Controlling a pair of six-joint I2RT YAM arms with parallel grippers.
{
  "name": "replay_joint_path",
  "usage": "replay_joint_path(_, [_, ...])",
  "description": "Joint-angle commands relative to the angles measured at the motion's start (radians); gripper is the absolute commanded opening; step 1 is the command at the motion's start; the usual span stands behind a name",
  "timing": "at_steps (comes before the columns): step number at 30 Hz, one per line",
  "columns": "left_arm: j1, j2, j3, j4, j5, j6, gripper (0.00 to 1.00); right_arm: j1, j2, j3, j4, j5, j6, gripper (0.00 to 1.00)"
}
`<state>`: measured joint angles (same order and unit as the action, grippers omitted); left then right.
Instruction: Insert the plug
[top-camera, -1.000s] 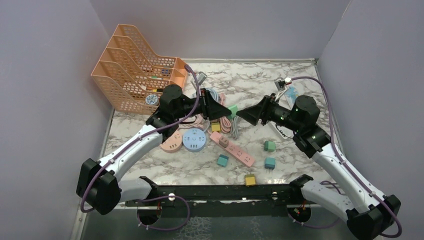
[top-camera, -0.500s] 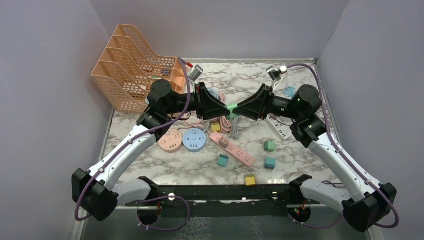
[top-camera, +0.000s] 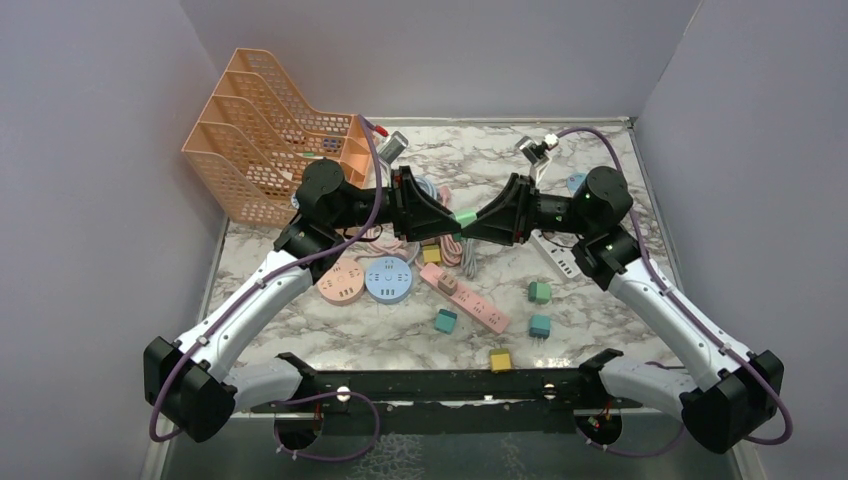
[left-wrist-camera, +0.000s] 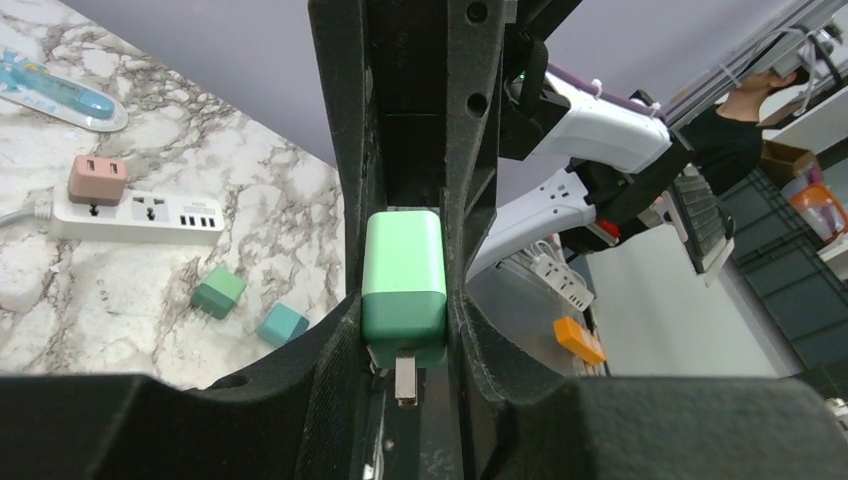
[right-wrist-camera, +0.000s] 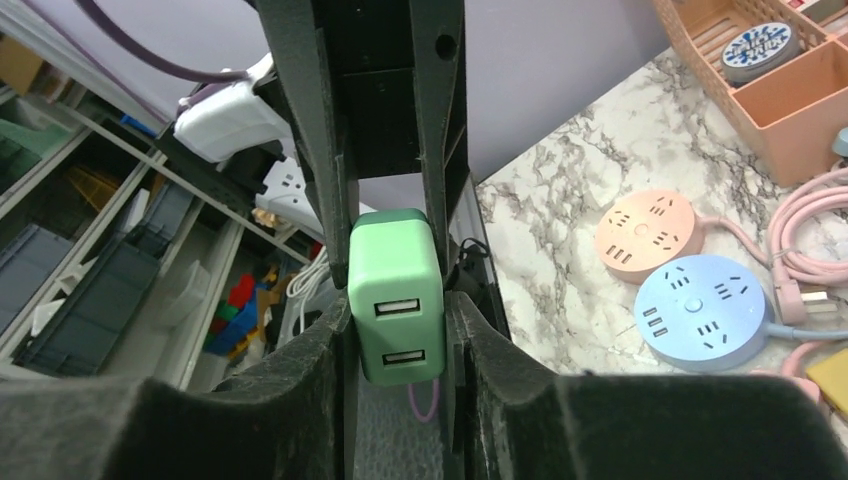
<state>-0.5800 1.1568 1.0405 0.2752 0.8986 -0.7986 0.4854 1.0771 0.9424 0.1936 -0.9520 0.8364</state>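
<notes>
Where the two arms meet above the middle of the marble table (top-camera: 500, 160), a green plug (top-camera: 465, 214) sits between the tips of the left gripper (top-camera: 448, 220) and the right gripper (top-camera: 482, 222), clear of the tabletop.

Left wrist view: the plug (left-wrist-camera: 403, 290) is clamped between the left fingers (left-wrist-camera: 335, 350). Its darker pronged end is nearest the camera, and one metal prong (left-wrist-camera: 405, 380) points back toward the wrist. The right gripper's black fingers flank the paler far end, apparently touching both sides.

Right wrist view: the same plug (right-wrist-camera: 396, 295) shows its face with two USB ports toward the camera. The right fingers (right-wrist-camera: 330, 350) press on its left and right sides, and the left gripper's fingers enclose the far end. Both grippers thus appear clenched on the plug, each at an opposite end.

On the table below lie a pink power strip (top-camera: 468, 299) with a small plug already seated in it, a blue round socket (top-camera: 389, 279) and a pink round socket (top-camera: 342, 283) just beside each other, and a white power strip (top-camera: 556, 255) under the right arm. Small cube adapters in teal (top-camera: 446, 320), green (top-camera: 540, 292) and yellow (top-camera: 500, 360) lie scattered nearer the arm bases. An orange mesh rack (top-camera: 262, 130) stands at the far left.
</notes>
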Motion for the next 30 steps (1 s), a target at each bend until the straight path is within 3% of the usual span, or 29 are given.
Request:
replay_joint_path(1, [-0.001,-0.029,-0.001,0.031,0.016,-0.004,0.12,0.008,0.008,-0.007,0.06,-0.038,-0.004,0.19])
replay_joint_path(2, [-0.001,-0.032,-0.006,0.031,0.011,-0.004,0.15,0.009,0.011,-0.007,0.058,-0.037,-0.013,0.09])
replay_joint_path(4, [-0.001,-0.039,-0.019,0.027,-0.004,-0.004,0.23,0.008,0.016,-0.006,0.036,-0.027,-0.046,0.01])
replay_joint_path(10, [-0.001,-0.064,-0.02,-0.153,-0.137,0.105,0.56,0.009,0.032,0.021,-0.143,0.046,-0.256,0.01])
replay_joint_path(14, [-0.001,-0.096,-0.01,-0.359,-0.423,0.209,0.75,0.009,0.04,0.038,-0.306,0.149,-0.434,0.01])
replay_joint_path(18, [-0.001,-0.121,-0.021,-0.556,-0.796,0.24,0.8,0.008,0.044,0.024,-0.465,0.297,-0.589,0.01])
replay_joint_path(21, [-0.002,-0.133,-0.035,-0.657,-0.988,0.246,0.8,0.01,0.046,-0.018,-0.532,0.408,-0.657,0.01])
replay_joint_path(30, [-0.001,-0.179,-0.087,-0.716,-1.172,0.284,0.8,0.058,0.08,-0.121,-0.645,0.621,-0.727,0.01])
